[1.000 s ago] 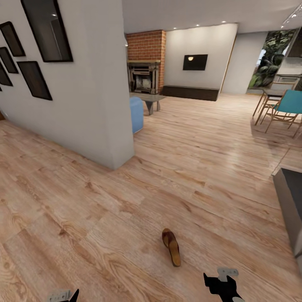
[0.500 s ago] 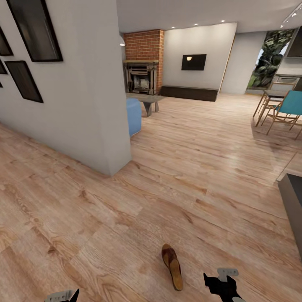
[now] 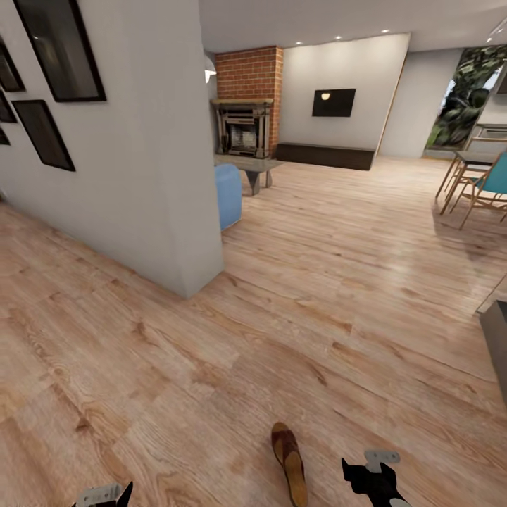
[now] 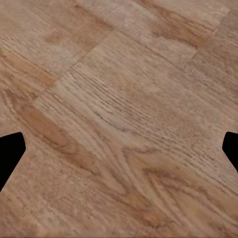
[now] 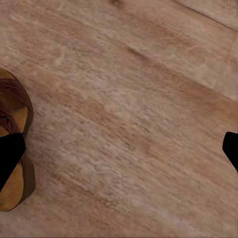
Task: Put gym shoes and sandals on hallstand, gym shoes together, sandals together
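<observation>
Item: one flat dark-brown leather sandal with tan sole (image 3: 289, 462), lying on the light-brown wood-grain plank floor (image 3: 211, 338). Right gripper (image 5: 119, 153): just beside the sandal, above the floor, fingers spread wide, empty. Left gripper (image 4: 119, 153): farther from the sandal, over bare planks, fingers likewise parted, empty.

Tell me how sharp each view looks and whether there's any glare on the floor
Head view: crisp up close, with pale sheen on the corridor floor toward the far room. Right wrist view: soft and blurry, the sandal cut off at the edge. Left wrist view: plank grain fairly sharp, no glare.
</observation>
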Controlling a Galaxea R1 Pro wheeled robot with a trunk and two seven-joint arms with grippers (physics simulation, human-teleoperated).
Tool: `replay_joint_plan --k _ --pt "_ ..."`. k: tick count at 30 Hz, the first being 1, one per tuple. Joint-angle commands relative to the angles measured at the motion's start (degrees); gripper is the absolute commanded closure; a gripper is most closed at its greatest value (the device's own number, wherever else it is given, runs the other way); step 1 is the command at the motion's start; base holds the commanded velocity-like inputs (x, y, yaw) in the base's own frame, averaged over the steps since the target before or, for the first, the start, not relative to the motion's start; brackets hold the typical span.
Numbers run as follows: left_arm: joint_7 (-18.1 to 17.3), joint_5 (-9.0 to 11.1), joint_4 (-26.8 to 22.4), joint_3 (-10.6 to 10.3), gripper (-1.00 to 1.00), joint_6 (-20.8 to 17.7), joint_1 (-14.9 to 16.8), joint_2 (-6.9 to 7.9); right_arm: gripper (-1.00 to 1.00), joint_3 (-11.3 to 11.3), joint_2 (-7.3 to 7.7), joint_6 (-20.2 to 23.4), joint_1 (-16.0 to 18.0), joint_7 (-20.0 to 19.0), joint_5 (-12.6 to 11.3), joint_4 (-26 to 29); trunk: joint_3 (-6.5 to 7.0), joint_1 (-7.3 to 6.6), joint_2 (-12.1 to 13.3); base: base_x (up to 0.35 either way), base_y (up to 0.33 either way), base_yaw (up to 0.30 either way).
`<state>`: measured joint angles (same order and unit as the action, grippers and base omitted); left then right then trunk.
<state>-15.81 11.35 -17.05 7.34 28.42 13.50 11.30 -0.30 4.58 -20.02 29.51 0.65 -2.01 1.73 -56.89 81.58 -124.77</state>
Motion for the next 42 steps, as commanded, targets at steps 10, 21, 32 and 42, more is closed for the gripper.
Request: replay_joint_plan --k 10,21,32,42 --pt "-0.1 0.8 -0.3 0.1 -1.00 -1.0 0.8 0.05 -1.00 0.1 0.02 -0.2 0.0 -0.2 -0.1 0.5 -0.23 -0.01 0.0 0.007 -0.003 0.058" --pt "-0.3 0.4 -2.0 -0.1 -1.00 -19.3 16.9 0.59 -1.00 0.0 -1.14 10.8 0.1 0.1 -0.3 17.4 -0.24 -0.01 0.0 0.000 0.000 0.002" --pt "0.0 -4.7 -2.1 -0.1 -1.00 -23.2 24.1 -0.11 -1.00 0.1 -2.21 16.8 0.1 0.0 -0.4 23.0 -0.24 -0.01 0.0 0.000 0.000 0.000" --pt "-0.4 -7.4 -2.1 0.0 -1.00 -23.2 24.5 -0.77 -1.00 0.1 -2.64 17.1 0.1 -0.1 -0.3 23.1 -0.24 -0.01 0.0 0.000 0.040 0.000"
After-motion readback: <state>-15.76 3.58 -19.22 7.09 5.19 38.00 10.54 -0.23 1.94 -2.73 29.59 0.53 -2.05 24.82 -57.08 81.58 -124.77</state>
